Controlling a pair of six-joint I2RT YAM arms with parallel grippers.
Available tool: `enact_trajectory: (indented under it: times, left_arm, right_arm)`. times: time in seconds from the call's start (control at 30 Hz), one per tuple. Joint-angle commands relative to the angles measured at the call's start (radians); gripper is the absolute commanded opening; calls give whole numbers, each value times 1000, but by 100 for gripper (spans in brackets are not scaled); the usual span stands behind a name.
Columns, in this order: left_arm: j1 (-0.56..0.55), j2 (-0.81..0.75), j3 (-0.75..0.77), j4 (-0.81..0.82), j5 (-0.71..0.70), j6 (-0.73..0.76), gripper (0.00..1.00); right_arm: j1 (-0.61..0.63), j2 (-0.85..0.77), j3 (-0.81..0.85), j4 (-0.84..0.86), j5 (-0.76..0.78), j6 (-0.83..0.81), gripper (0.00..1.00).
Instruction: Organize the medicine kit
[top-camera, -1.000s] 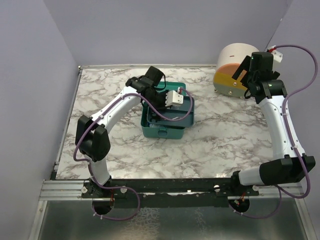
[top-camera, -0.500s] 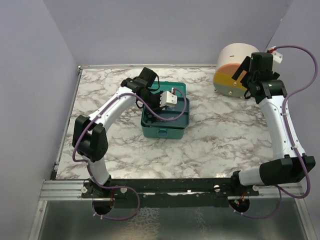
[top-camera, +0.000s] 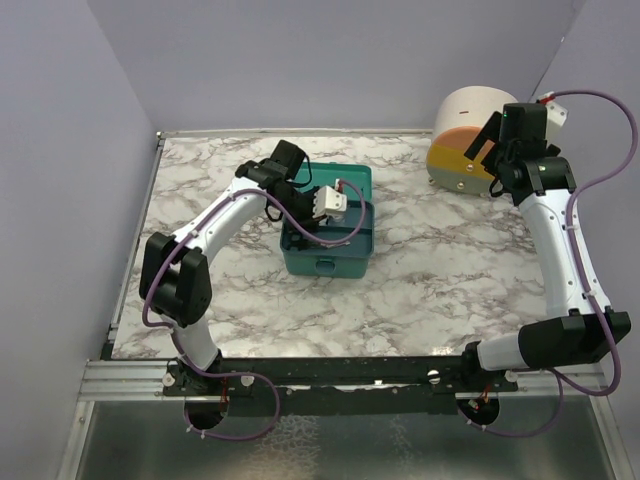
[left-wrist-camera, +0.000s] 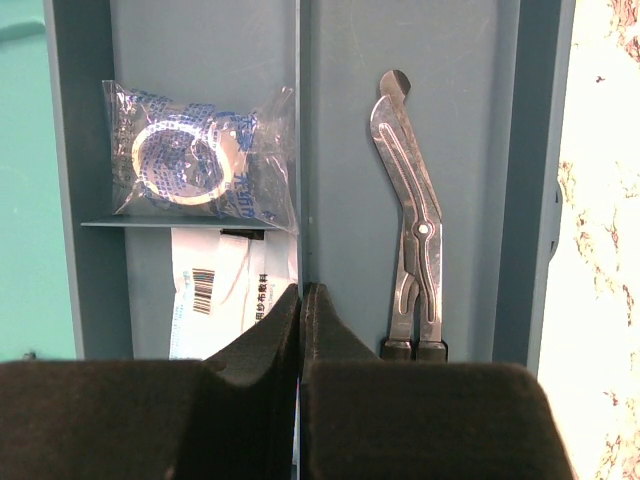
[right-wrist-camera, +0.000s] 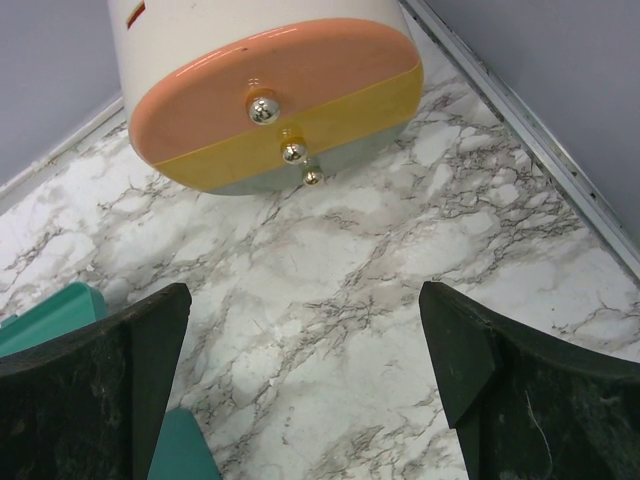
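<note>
The medicine kit (top-camera: 325, 263), a teal box with a small front latch, stands mid-table with its lid (top-camera: 350, 178) raised behind it. A shallow grey-teal tray (left-wrist-camera: 470, 150) lies across its top. My left gripper (left-wrist-camera: 301, 295) is shut on the tray's thin middle divider (left-wrist-camera: 298, 120); from above the left gripper (top-camera: 303, 200) sits over the box. The tray holds a bagged roll of tape (left-wrist-camera: 195, 160), a white packet with a barcode (left-wrist-camera: 215, 290) and metal shears (left-wrist-camera: 410, 230). My right gripper (right-wrist-camera: 305, 330) hangs open and holds nothing, far right near the drawer unit.
A round cream, orange and yellow drawer unit (top-camera: 465, 140) with small metal knobs (right-wrist-camera: 263, 110) stands at the back right corner. Grey walls enclose the marble table (top-camera: 450, 260) on three sides. A corner of the teal box (right-wrist-camera: 60, 320) shows in the right wrist view.
The left gripper has carried the tray leftward, so it now lies more squarely over the box. The right arm has not moved.
</note>
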Motion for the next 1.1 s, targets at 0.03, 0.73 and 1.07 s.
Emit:
enact_trajectory:
  times: [0.03, 0.73, 1.07]
  left_arm:
    - [18, 2, 10, 28, 44, 24, 0]
    - [26, 46, 23, 18, 87, 0, 0]
    - [26, 23, -13, 4, 84, -3, 0]
  right_arm:
    - [-6, 17, 53, -6, -13, 22, 100]
    - [-6, 42, 75, -11, -2, 19, 100]
    - [-6, 43, 68, -4, -21, 27, 100]
